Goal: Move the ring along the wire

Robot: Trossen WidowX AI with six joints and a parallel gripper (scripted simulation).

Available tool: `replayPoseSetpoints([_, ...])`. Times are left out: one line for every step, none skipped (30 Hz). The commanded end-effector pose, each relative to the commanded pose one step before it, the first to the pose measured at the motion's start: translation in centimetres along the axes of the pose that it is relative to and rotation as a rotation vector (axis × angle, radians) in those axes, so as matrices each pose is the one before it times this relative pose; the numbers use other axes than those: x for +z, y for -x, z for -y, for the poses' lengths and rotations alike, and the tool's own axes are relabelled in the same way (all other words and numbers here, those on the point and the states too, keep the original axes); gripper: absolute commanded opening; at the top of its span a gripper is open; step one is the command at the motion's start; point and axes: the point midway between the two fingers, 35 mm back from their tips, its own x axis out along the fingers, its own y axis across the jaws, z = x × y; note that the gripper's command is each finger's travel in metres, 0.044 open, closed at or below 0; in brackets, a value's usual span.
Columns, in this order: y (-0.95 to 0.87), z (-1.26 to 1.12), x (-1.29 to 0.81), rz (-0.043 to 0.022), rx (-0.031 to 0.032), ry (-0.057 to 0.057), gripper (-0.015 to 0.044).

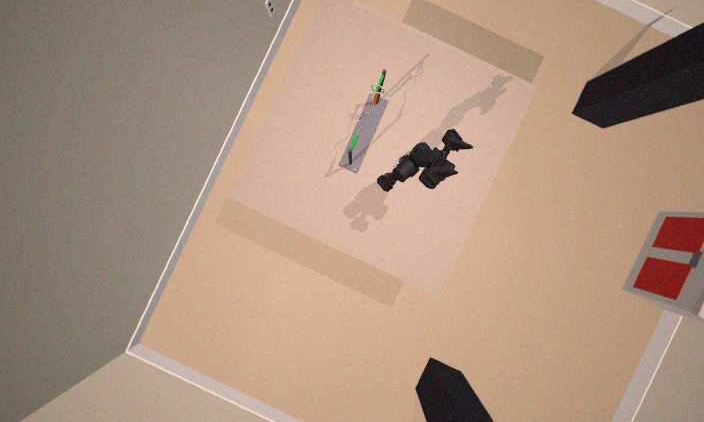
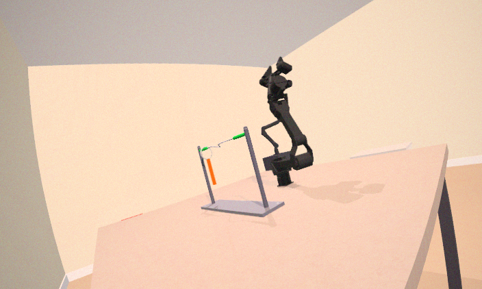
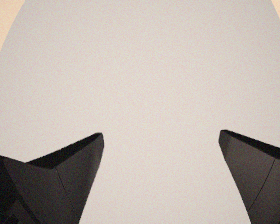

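Hanging on the green wire section (image 2: 204, 148) by the left post (image 2: 206, 176), the ring (image 2: 206, 153) dangled its orange handle (image 2: 211, 171). Released and pointing to twelve o'clock, the gripper (image 2: 278, 66) was raised far from the grey wire (image 2: 220, 143).

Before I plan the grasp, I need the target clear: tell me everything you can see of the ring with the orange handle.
The ring is a thin pale hoop with a straight orange handle hanging down from it, slightly slanted. It hangs on the green part of the wire beside the shorter post, above the grey base plate. The wire appears to pass through it. The gripper is open, raised far away, touching nothing.
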Motion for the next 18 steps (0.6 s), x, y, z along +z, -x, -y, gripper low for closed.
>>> replayPoseSetpoints([-0.092,0.286,0.020,-0.00306,-0.00692,0.0064,0.0374])
replayPoseSetpoints([-0.265,0.860,0.054,-0.00952,-0.02066,0.0190,0.0348])
replayPoseSetpoints([-0.422,1.435,0.056,-0.01701,-0.03402,0.0312,0.0321])
replayPoseSetpoints([-0.483,1.724,0.005,-0.02234,-0.04018,0.0368,0.0295])
replayPoseSetpoints([-0.464,1.717,-0.070,-0.02435,-0.03923,0.0360,0.0269])
replayPoseSetpoints([-0.445,1.706,-0.146,-0.02632,-0.03817,0.0353,0.0243])
replayPoseSetpoints([-0.426,1.691,-0.221,-0.02824,-0.03699,0.0345,0.0216])
replayPoseSetpoints([-0.304,1.212,-0.212,-0.02163,-0.02600,0.0245,0.0190])
replayPoseSetpoints([-0.344,1.423,-0.299,-0.02686,-0.02987,0.0286,0.0164])
replayPoseSetpoints([-0.366,1.572,-0.398,-0.03158,-0.03213,0.0313,0.0160])
replayPoseSetpoints([-0.364,1.611,-0.486,-0.03456,-0.03195,0.0319,0.0160])
replayPoseSetpoints([-0.347,1.581,-0.559,-0.03617,-0.03030,0.0313,0.0160])
replayPoseSetpoints([-0.331,1.546,-0.631,-0.03771,-0.02857,0.0306,0.0160])
replayPoseSetpoints([-0.316,1.508,-0.702,-0.03915,-0.02674,0.0300,0.0160])
replayPoseSetpoints([-0.302,1.467,-0.771,-0.04050,-0.02484,0.0294,0.0160])
replayPoseSetpoints([-0.288,1.422,-0.838,-0.04175,-0.02287,0.0288,0.0160])
replayPoseSetpoints([-0.275,1.374,-0.903,-0.04290,-0.02083,0.0282,0.0160])
replayPoseSetpoints([-0.262,1.323,-0.966,-0.04395,-0.01873,0.0276,0.0160])
